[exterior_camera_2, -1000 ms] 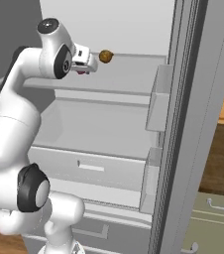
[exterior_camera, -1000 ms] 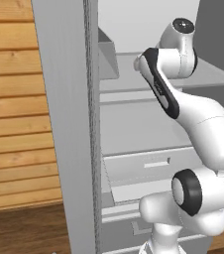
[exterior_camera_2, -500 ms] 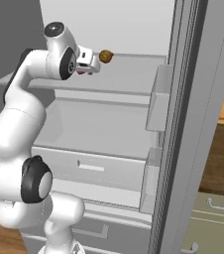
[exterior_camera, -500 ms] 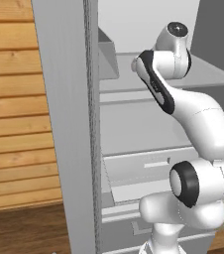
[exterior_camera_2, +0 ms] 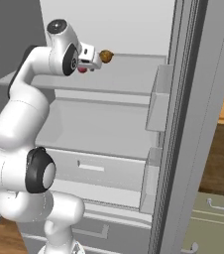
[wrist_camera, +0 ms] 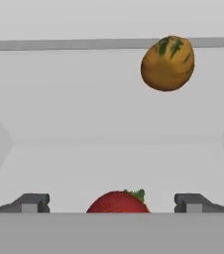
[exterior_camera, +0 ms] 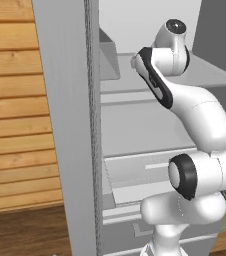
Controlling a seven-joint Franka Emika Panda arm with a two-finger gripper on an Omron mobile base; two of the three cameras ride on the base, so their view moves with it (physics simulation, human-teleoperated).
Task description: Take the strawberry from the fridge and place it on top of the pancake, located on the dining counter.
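Arm reaches into the open fridge (exterior_camera_2: 183,124) at the level of the upper white shelf (exterior_camera_2: 129,74). In the right base view the hand sits over the left part of that shelf, wrist pointing toward the back wall.

Gripper (wrist_camera: 111,201): jaws stand wide apart, one dark tip at each lower corner of the hand view, nothing clamped between them.

Strawberry (wrist_camera: 118,202): red, green leaf bits on top, lies on the shelf between the two tips, roughly centred in the gap. Clear space shows on both sides of it, so neither tip touches it. In the right base view a small patch of red (exterior_camera_2: 82,70) peeks out just below the hand, at the shelf surface.

Brownish-orange ball (wrist_camera: 167,63) with dark green streaks: farther back on the same shelf, offset to the right of the strawberry in the hand view, well apart from it. In the right base view the same ball (exterior_camera_2: 106,56) sits just beyond the front of the hand.

Left base view: fridge door edge (exterior_camera: 67,125) fills the left-centre, wood-panelled wall (exterior_camera: 15,110) beyond it. Lower drawers (exterior_camera_2: 99,171) are shut, below the arm's elbow.
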